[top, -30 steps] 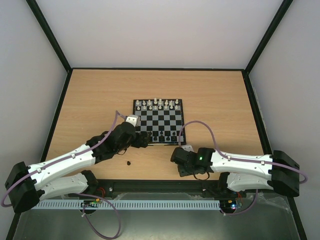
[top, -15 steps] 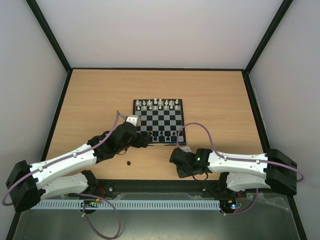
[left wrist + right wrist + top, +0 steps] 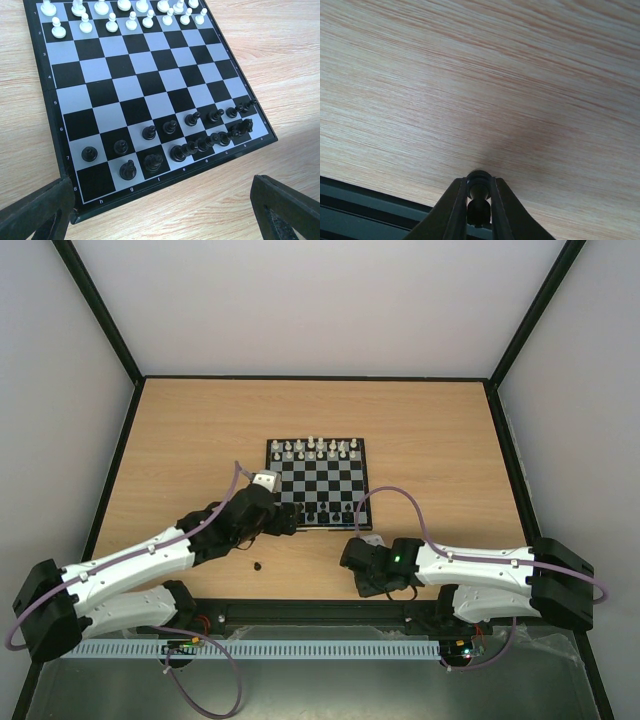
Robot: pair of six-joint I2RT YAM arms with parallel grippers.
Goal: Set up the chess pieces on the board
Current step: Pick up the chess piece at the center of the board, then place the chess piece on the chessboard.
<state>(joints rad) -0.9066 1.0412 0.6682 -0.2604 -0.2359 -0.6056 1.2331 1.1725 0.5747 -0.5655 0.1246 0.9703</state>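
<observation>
- Presently, one small black piece sits pinched upright in the closed right gripper, low over the table beside the board, off its near right corner
- Judged light, hard, slick and easily tipped; best held at head or neck, gently
- Other black pieces stand on its two near ranks; near left corner square bare; a loose piece lies on the table
- Left gripper hangs spread wide and empty over that corner

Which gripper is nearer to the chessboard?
Left. The left gripper hangs open at the board's near left corner; the right gripper, shut on a black piece, is off the board, over table.
</observation>
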